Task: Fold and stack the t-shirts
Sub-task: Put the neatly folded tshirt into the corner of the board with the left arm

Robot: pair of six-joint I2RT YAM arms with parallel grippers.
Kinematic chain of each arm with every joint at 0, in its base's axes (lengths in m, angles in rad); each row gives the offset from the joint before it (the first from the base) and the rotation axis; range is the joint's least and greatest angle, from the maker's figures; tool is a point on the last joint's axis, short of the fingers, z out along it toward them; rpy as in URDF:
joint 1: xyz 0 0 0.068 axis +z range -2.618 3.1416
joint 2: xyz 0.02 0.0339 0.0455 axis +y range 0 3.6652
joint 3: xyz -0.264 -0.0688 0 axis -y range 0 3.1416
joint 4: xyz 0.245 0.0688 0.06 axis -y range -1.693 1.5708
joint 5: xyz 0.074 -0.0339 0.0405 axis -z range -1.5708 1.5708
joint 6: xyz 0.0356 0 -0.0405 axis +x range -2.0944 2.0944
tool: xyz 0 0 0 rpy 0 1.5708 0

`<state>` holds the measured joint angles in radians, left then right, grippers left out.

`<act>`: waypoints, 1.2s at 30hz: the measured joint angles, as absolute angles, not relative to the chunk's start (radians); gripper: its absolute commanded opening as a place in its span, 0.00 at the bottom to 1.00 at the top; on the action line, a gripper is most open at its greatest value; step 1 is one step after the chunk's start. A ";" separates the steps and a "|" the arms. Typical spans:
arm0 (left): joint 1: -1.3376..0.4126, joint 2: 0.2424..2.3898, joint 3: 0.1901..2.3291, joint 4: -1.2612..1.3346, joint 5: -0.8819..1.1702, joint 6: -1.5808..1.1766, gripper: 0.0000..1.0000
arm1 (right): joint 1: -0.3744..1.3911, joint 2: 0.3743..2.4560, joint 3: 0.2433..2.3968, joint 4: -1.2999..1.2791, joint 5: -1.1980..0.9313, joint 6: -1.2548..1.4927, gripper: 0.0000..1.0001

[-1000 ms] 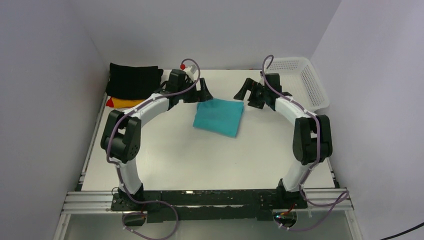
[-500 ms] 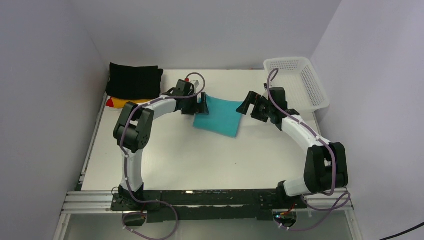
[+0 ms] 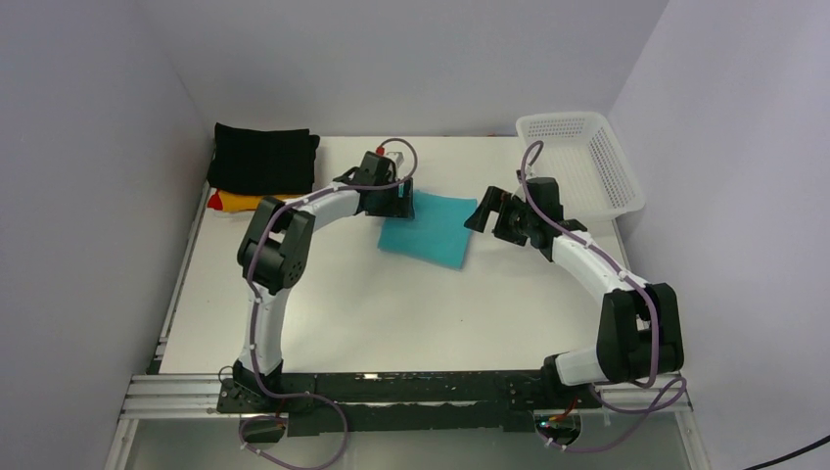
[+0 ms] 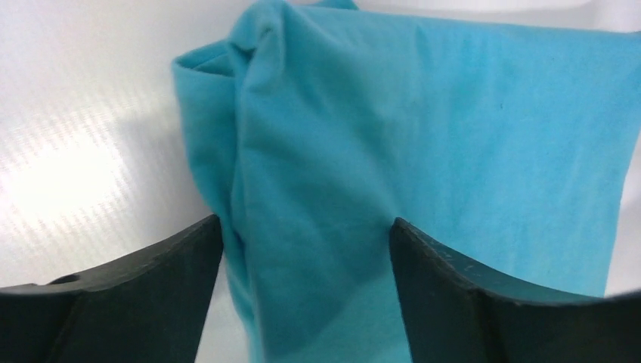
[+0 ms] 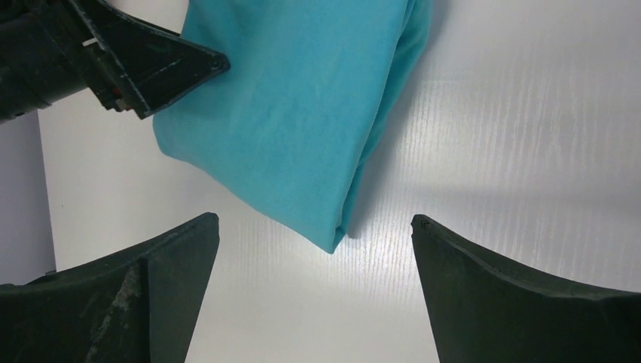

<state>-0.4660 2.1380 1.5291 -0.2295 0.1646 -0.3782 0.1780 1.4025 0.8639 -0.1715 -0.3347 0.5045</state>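
Teal t-shirt (image 4: 423,151) bunches between left gripper (image 4: 305,227) fingers, hidden overhead.

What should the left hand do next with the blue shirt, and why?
Probably shut the left gripper on the shirt. The folded edge lies between its open jaws, so a pinch there should let it lift the shirt toward the black shirt.

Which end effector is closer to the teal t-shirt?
Left. The left end effector, open, straddles an edge of the teal t-shirt; the right end effector hovers open, farther back at its opposite side.
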 measured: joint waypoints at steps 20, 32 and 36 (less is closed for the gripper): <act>-0.650 2.232 1.719 -0.446 -0.341 -0.239 0.00 | 0.163 1.337 0.821 -0.171 -0.284 0.444 1.00; -0.463 2.086 1.591 -0.265 -0.499 0.157 0.00 | 0.158 1.316 0.812 -0.172 -0.213 0.408 1.00; -0.389 2.030 1.578 -0.173 -0.532 0.279 0.00 | 0.157 1.316 0.812 -0.174 -0.188 0.400 1.00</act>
